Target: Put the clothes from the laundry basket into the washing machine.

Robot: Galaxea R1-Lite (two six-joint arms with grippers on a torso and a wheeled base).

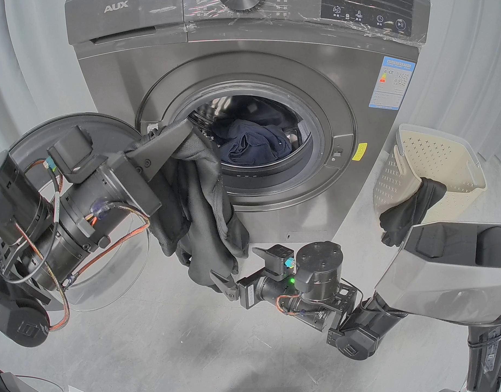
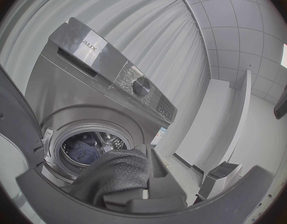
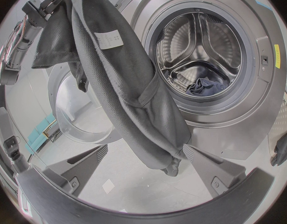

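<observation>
Grey curtain (image 1: 468, 55) backs the washing machine (image 1: 125, 72) (navy garment (image 1: 250, 142) in drum (image 3: 196, 47)). Left gripper (image 1: 177, 134) clamps a dark grey garment (image 1: 201, 208) at the drum mouth. Right gripper (image 3: 145, 151) sits below, fingers (image 3: 84, 162) apart.

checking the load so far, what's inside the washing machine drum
A dark blue garment lies at the drum bottom. The hanging black garment hides part of the opening.

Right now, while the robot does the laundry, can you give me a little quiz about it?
1. True or false: the washing machine door is shut.
2. Which end effector holds the grey garment: A left, B right?
3. Fill in: a black cloth hangs over the rim of the ____.
Key: 1 false. 2 A, the left end effector. 3 basket.
</observation>
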